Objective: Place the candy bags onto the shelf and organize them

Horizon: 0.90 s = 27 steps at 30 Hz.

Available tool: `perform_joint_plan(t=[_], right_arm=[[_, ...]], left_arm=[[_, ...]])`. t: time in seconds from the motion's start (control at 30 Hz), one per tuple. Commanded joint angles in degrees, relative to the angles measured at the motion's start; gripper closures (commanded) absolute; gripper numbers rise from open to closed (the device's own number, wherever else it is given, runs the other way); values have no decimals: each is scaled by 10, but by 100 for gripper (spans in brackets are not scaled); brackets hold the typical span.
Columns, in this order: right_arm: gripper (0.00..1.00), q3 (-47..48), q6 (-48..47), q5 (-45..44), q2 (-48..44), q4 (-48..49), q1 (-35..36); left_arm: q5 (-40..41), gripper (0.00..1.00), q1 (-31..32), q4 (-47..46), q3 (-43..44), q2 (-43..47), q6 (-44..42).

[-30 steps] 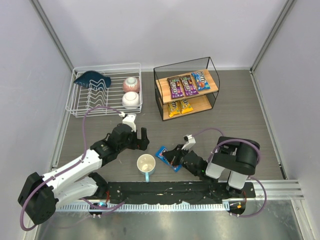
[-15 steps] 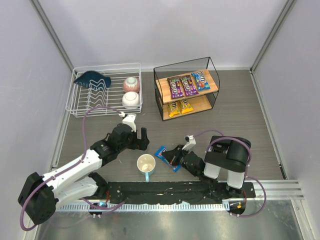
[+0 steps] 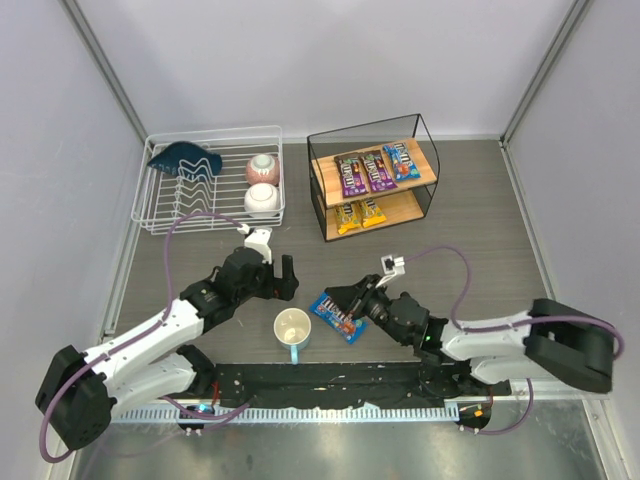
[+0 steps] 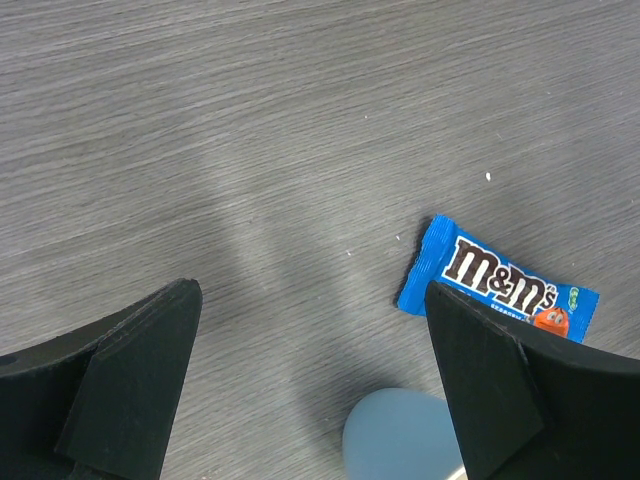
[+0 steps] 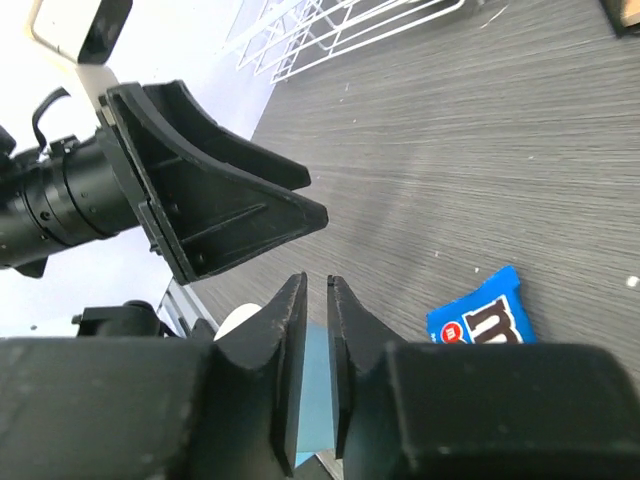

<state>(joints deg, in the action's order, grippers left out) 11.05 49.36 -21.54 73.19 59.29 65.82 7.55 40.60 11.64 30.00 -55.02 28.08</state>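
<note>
On the counter beside the mug, blue bag, flat, near right claw, barely parted, grasping nothing. Left claw released wide. On the shelf, five bags.

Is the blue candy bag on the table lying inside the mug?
No, the blue candy bag lies flat on the table, beside the mug.
</note>
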Motion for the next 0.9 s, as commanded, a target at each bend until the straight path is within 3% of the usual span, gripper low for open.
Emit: perform_joint_plan(t=[0.0, 0.2, 0.33, 0.5, 0.63, 0.77, 0.87], right_arm=[[74, 7, 5, -55, -117, -237, 4], [64, -31, 109, -171, -301, -450, 68], [55, -31, 199, -253, -358, -574, 134], [52, -7, 331, -337, -332, -710, 223], [49, 23, 435, -361, -250, -781, 263], [48, 27, 513, -378, -201, -792, 292], [48, 2, 532, -388, -202, -741, 299]], left_arm=[[6, 0, 2, -10, 30, 2, -6], [2, 0, 1, -21, 38, -10, -6], [-3, 0, 2, -28, 45, -21, -7], [-6, 0, 2, -29, 50, -32, -8], [-10, 0, 2, -33, 50, -34, -8], [-10, 0, 3, -30, 49, -32, -10], [-10, 0, 2, -30, 49, -31, -11]])
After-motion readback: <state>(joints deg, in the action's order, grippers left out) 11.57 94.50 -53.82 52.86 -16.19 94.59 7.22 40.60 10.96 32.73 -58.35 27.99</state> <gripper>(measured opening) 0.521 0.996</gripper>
